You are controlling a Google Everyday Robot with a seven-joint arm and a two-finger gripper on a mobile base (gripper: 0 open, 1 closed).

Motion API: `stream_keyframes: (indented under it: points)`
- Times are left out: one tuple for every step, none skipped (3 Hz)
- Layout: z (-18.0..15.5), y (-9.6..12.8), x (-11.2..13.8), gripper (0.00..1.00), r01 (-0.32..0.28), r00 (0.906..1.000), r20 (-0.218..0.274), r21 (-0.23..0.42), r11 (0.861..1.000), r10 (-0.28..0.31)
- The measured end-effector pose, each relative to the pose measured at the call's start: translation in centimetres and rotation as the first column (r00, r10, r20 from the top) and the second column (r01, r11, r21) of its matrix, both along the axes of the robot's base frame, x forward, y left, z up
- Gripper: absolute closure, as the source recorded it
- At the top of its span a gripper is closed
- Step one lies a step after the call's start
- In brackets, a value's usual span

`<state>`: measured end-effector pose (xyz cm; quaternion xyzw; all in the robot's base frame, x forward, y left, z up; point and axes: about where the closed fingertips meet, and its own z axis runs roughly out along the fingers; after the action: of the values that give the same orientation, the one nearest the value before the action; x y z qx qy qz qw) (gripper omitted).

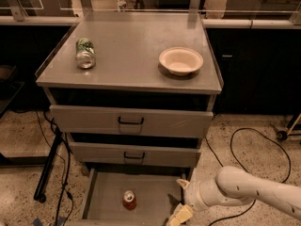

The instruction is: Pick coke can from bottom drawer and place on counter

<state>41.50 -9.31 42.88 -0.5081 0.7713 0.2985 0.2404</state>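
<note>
The coke can (129,199), small and red with a silver top, stands upright in the open bottom drawer (106,194), a flat grey tray pulled out at the foot of the cabinet. My gripper (181,201) hangs at the drawer's right edge, to the right of the can and apart from it, with one cream finger (180,215) low and one higher near the wrist. The fingers are spread and hold nothing. The counter (129,46) is the grey cabinet top above.
A green-and-white can (85,52) lies on its side on the counter's left. A cream bowl (181,60) sits on its right. Two taller drawers with black handles (130,122) are above the bottom drawer. Cables (244,140) lie on the floor.
</note>
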Motion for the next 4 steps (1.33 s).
stream_keyframes:
  points:
    - [-4.8, -0.1, 1.6, 0.0, 0.048, 0.9987, 0.012, 0.026, 0.998, -0.049]
    - [-4.9, 0.1, 1.5, 0.0, 0.047, 0.9988, 0.011, 0.03, 0.998, -0.048]
    - [-7.7, 1.2, 1.3, 0.0, 0.07, 0.9976, -0.006, 0.061, 0.996, -0.069]
    - [-10.3, 3.4, 2.6, 0.0, 0.092, 0.9956, 0.006, 0.122, 0.988, -0.094]
